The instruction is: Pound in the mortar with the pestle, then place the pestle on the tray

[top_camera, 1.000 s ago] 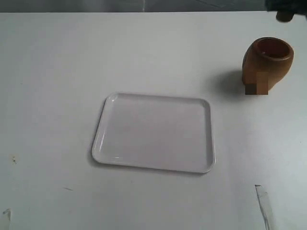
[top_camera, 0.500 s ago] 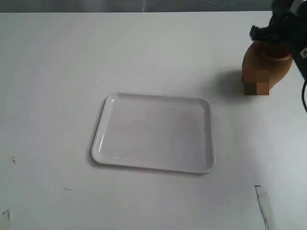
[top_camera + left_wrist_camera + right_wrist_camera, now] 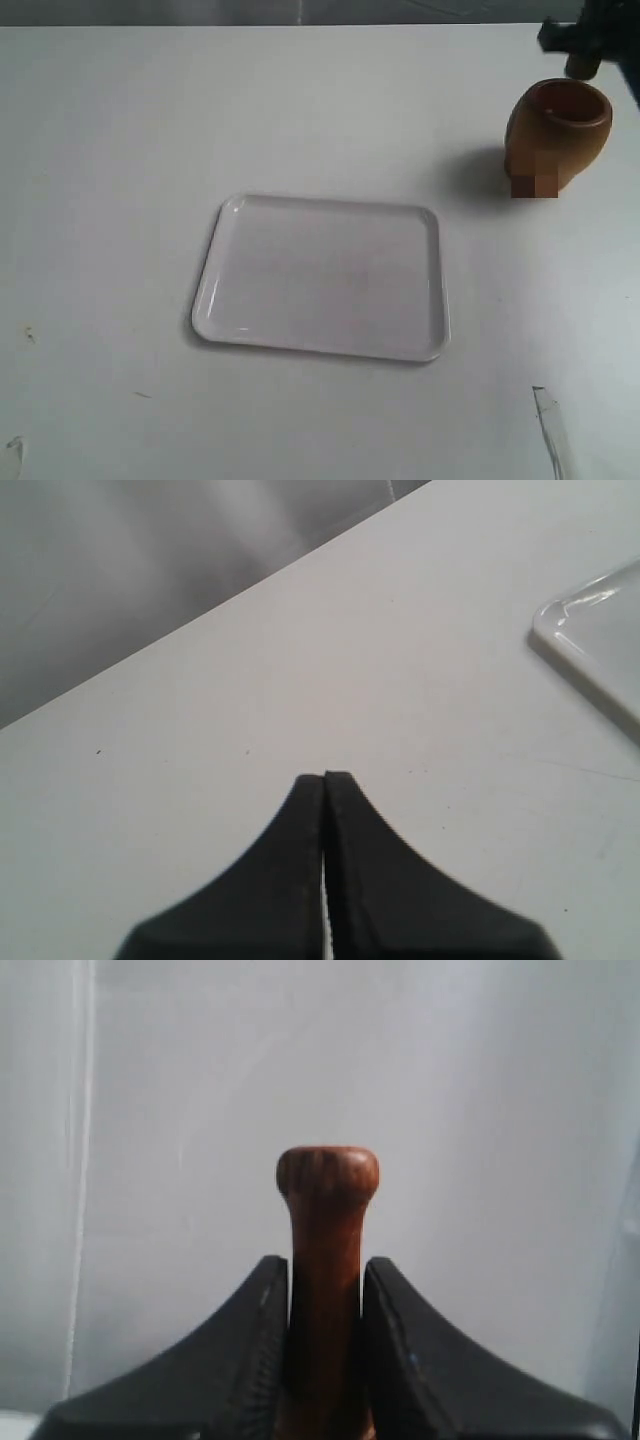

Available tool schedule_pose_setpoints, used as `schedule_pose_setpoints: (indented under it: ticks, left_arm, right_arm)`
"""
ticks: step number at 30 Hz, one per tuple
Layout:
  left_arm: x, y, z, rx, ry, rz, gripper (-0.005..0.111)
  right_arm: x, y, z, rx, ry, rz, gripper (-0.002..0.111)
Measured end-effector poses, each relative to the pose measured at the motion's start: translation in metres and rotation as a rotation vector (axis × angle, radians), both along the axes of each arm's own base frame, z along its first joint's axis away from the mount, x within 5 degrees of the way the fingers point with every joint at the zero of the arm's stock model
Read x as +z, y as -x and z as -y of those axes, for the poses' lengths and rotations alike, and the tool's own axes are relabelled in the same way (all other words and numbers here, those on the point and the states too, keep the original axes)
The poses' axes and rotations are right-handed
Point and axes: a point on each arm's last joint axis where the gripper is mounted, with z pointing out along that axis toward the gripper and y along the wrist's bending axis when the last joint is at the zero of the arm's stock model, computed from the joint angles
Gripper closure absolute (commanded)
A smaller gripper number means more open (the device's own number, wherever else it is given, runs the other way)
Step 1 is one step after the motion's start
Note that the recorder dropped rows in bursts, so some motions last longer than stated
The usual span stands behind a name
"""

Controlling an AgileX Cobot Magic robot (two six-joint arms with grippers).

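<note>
Reddish-brown wooden pestle point(image 3: 328, 1175) clamped by thin handle in right claw point(image 3: 326, 1272), knob poking above the tips, long axis upright, across the claw. Hovers near far right corner of desk point(image 3: 120, 130), just by rim of rounded light-brown wooden mortar point(image 3: 556, 135). Glossy white rectangular tray point(image 3: 322, 275) mid-desk, well apart. Idle left claw point(image 3: 325, 780) closed, empty.

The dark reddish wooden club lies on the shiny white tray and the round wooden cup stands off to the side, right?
No. The dark reddish wooden club is not on the shiny white tray; the right wrist view shows the right gripper clamping it. The round wooden cup stands aside.
</note>
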Motion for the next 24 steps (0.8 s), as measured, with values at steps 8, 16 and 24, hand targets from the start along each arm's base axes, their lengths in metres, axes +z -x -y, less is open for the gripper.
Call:
schedule_pose_setpoints:
  ticks: [8, 16, 24]
  left_arm:
    - [0.000, 0.000, 0.000, 0.000, 0.000, 0.000, 0.107]
    - [0.000, 0.000, 0.000, 0.000, 0.000, 0.000, 0.107]
    - [0.000, 0.000, 0.000, 0.000, 0.000, 0.000, 0.107]
  right_arm:
    - [0.038, 0.013, 0.006, -0.037, -0.030, 0.120, 0.108]
    - [-0.051, -0.011, 0.001, -0.036, 0.001, -0.160, 0.108]
    - [-0.077, -0.016, 0.000, -0.032, -0.029, -0.192, 0.108]
